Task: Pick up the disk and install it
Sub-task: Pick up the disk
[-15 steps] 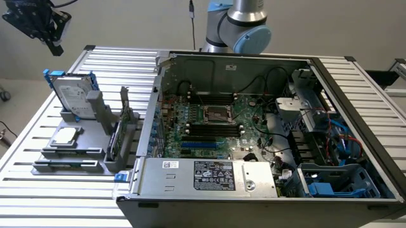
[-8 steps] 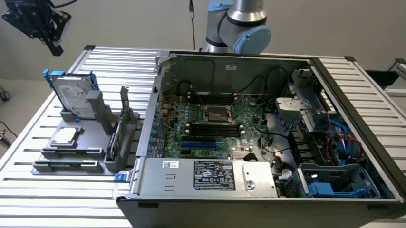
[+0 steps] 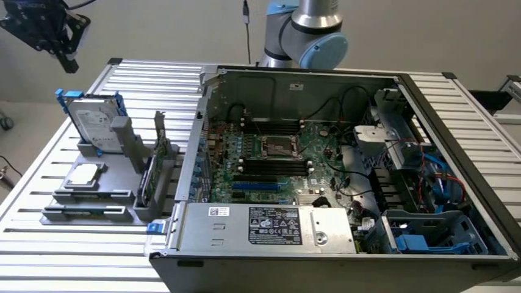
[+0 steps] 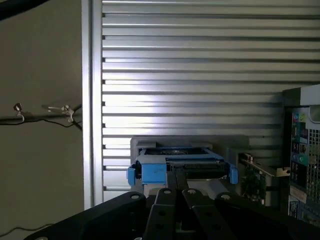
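Approach phase, pick not yet made. Disk [image 3: 88,122] stands upright in grey rack [image 3: 122,146] on the worktop [image 3: 82,256], to the exterior view's left of the open PC case [image 3: 204,122]. Pincer [image 3: 65,58] hangs well above the disk, pointing down, fingers together, empty. A grasp calls for parting them over the disk's top edge.

Slatted aluminium table [image 3: 456,116] on my exterior view: ribbed silver top, dark gaps between slats. Grey parts stand [image 3: 89,210] sits directly on it toward exterior view's left. Open computer case [image 3: 309,88] lies on its side just beside stand, covering middle and right.
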Available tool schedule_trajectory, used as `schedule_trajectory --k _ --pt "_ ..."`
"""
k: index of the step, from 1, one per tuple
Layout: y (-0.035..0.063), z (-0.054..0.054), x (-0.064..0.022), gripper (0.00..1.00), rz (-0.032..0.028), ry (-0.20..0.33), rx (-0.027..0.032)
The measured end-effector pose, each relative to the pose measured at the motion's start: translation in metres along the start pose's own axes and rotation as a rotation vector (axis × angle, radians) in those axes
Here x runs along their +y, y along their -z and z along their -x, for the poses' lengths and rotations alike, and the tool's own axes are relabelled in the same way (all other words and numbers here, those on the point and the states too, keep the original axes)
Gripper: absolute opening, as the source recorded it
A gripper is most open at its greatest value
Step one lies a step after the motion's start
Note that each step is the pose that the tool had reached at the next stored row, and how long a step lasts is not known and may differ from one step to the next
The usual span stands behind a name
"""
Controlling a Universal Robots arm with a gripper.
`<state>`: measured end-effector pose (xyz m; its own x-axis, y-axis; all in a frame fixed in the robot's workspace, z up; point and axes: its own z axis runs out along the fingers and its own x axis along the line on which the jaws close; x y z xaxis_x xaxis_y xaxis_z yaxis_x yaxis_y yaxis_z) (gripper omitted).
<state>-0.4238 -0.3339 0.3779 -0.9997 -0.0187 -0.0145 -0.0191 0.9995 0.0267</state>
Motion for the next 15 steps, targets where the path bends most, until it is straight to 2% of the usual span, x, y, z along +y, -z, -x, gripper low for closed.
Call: schedule_trajectory --k 2,5,15 --pt "-0.0001 -0.0001 0.0000 0.11 -0.0079 0.029 0.0029" --pt "-0.0004 -0.0001 -0.0001 0.11 -0.0132 0.077 0.0071" --pt "-0.0018 -0.0001 0.0000 0.11 -0.0132 0.260 0.0115"
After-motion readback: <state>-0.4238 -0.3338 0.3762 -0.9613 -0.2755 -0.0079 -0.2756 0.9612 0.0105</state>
